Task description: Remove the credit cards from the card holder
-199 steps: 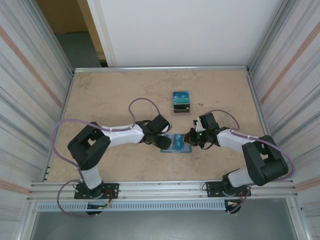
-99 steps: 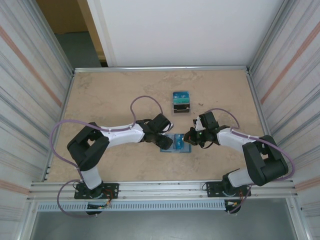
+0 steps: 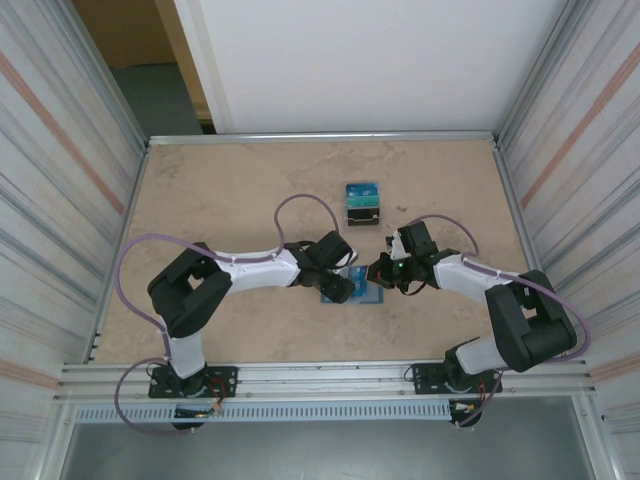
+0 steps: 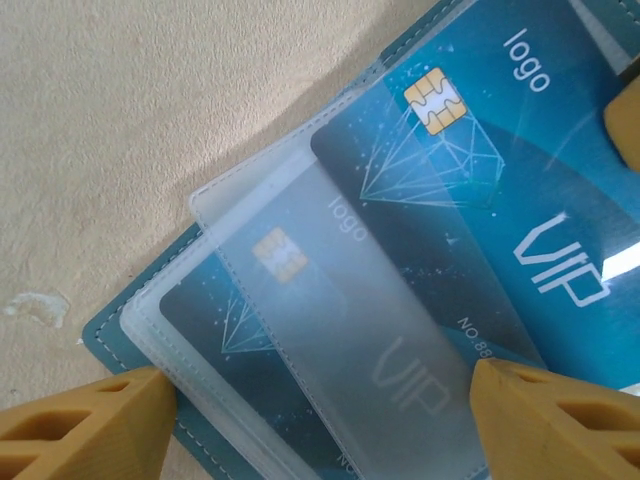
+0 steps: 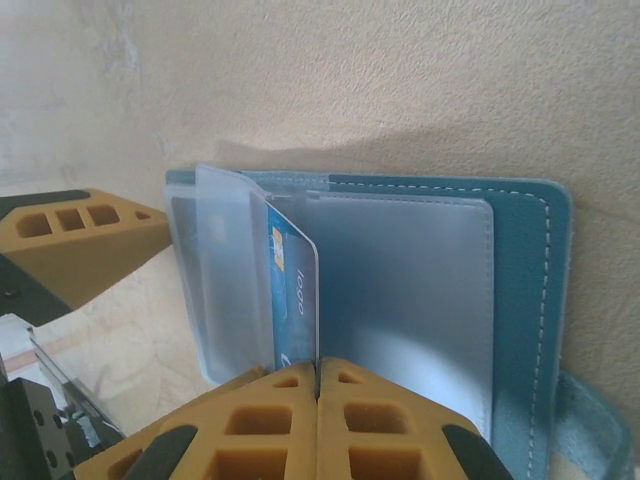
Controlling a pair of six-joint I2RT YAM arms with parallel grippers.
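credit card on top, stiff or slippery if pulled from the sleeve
Probably stiff: the credit card is tilted up with straight edges beside the softer-looking clear sleeve. Its glossy face likely slips in a pinch. Thin edge-on, so probably light.

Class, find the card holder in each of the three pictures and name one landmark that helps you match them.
Top view: card holder just below centre, nearer than the small stand.
Left wrist: runs diagonally, lower left to upper right.
Right wrist: lying open, centre to right edge.
Shared landmark: the blue card printed logo, seen in both wrist views.
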